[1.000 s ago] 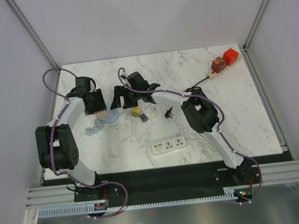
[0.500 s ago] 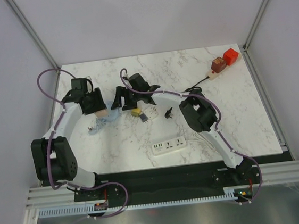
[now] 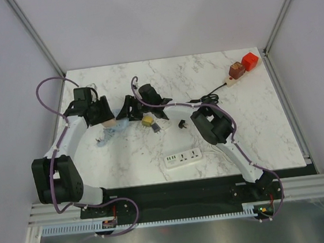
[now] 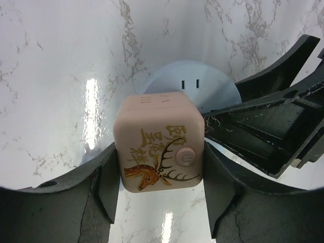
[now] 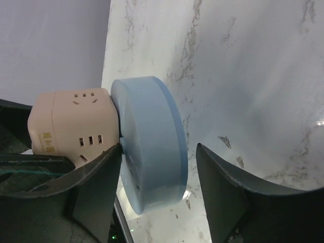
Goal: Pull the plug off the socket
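Narrowing since a second ago, the right gripper (image 5: 158,172) straddles the blue round socket (image 5: 147,136), a gap showing at one finger: not yet gripping. Left gripper (image 4: 161,169) is clenched on the pink cube plug (image 4: 159,149), near the worktop's (image 3: 174,74) left edge. Plug and socket share one axis running gripper to gripper; the pull should go along it.
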Motion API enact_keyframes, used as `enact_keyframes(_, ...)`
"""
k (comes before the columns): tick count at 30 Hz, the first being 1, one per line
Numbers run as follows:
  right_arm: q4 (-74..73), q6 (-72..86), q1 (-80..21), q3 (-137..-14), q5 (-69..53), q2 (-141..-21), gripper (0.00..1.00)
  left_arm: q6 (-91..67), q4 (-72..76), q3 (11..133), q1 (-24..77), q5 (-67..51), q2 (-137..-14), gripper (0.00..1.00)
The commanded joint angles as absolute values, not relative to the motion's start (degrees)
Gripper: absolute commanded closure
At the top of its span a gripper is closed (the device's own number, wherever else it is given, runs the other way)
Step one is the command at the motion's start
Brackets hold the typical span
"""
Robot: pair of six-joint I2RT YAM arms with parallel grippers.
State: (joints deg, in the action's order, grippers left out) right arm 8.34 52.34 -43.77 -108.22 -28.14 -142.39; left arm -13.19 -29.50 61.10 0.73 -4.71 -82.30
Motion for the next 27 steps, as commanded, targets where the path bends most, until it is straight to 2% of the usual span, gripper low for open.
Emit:
enact_keyframes(1,17.0,55.5,-44.6,-106.7,-28.7,-143.2,0.36,-13.6,-24.2,61.9,0.7,-8.0,-78.9,0.98)
enact_keyframes(3,18.8,56.2,-44.8,-106.3,-28.1,-143.1,0.47,-13.6,-24.0,61.7,0.6,-8.2,-78.8,0.98)
enact_keyframes(5,19.9,57.1,-45.0,-105.4,-27.2,-143.0,0.51,-13.7,-24.0,61.5,0.7,-8.3,-78.8,0.98)
enact_keyframes(8,21.2,58.0,-45.1,-105.6,-26.9,-143.4,0.64,-13.7,-24.0,61.5,0.6,-8.3,-78.8,0.98)
enact_keyframes(9,20.4,58.4,-45.2,-105.9,-26.5,-143.8,0.76,-13.7,-23.9,61.5,0.7,-8.3,-78.9,0.98)
enact_keyframes(12,16.1,57.5,-45.7,-106.9,-23.4,-144.3,1.00,-13.9,-23.8,61.4,0.6,-8.2,-78.8,0.98)
enact_keyframes(18,0.6,51.7,-48.4,-112.1,-10.0,-146.1,1.00,-14.2,-22.8,60.5,0.5,-6.8,-76.8,0.98)
enact_keyframes(27,-12.1,49.6,-50.6,-124.4,-3.3,-153.7,1.00,-15.1,-21.1,58.9,0.2,-3.8,-73.8,0.98)
